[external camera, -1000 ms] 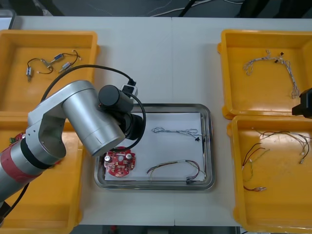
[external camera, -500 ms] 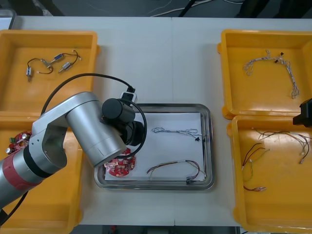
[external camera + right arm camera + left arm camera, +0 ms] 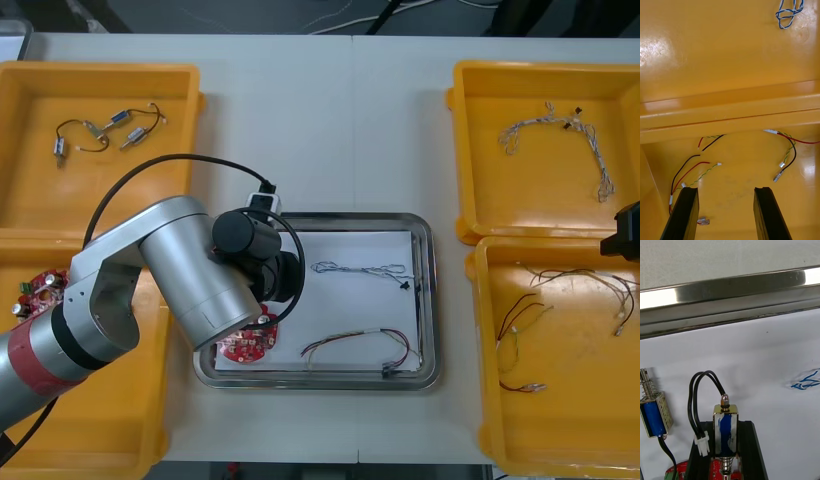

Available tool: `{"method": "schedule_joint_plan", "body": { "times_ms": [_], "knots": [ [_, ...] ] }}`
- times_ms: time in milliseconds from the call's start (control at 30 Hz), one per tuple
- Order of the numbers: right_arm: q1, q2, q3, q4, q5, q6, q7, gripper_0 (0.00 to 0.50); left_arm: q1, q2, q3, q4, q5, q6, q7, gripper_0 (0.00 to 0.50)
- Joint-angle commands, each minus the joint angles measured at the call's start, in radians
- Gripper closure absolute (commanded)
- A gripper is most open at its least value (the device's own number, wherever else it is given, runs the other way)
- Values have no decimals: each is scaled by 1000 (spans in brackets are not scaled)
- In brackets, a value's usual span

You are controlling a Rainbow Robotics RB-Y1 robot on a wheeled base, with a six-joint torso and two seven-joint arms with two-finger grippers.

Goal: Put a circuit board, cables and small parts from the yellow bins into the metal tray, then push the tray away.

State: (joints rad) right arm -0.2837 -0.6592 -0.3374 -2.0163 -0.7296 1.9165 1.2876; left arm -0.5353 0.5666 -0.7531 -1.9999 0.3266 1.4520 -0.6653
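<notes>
Blue-wound metal, a small part (image 3: 725, 425) is being pinched by the left gripper (image 3: 725, 435) over the metal tray's (image 3: 350, 217) white liner (image 3: 771, 352) and, by judgement, is best being set down clear of the neighbouring part (image 3: 655, 414) before release; the right gripper (image 3: 726, 191) is being held spread over a yellow bin (image 3: 570, 420).

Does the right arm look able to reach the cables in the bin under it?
Probably yes: the right gripper hangs open over the yellow bin, cables lying loose ahead of its fingers, nothing covering them. The left gripper holds a small metal part over the metal tray.
</notes>
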Motion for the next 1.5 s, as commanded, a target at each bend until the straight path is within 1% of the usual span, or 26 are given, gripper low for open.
{"method": "schedule_joint_plan", "body": {
  "times_ms": [33,67,100,333,500,567,1000,1167,1200,1300,1500],
  "knots": [
    [14,-14,-32,-35,-11,3,-22,35,11,26,-25,4,-18,-12,73,500],
    [14,-14,-32,-35,-11,3,-22,35,8,26,-25,12,-18,-12,73,500],
    [14,-14,-32,-35,-11,3,-22,0,4,24,-25,20,-18,-10,73,500],
    [14,-14,-32,-35,-11,3,-22,0,-17,4,-20,67,-21,2,62,500],
    [14,-14,-32,-35,-11,3,-22,0,-51,-24,0,67,3,87,62,500],
    [14,-14,-32,-35,-11,3,-22,0,-57,-30,5,67,11,96,62,500],
    [14,-14,-32,-35,-11,3,-22,0,-66,-39,17,59,25,96,64,500],
    [14,-14,-32,-35,-11,3,-22,0,-71,-50,40,38,34,126,61,500],
    [14,-14,-32,-35,-11,3,-22,0,-78,-57,46,36,37,149,61,500],
    [14,-14,-32,-35,-11,3,-22,0,-91,-66,60,33,46,172,61,500],
    [14,-14,-32,-35,-11,3,-22,0,-98,-77,77,35,57,174,61,500]
  ]
}}
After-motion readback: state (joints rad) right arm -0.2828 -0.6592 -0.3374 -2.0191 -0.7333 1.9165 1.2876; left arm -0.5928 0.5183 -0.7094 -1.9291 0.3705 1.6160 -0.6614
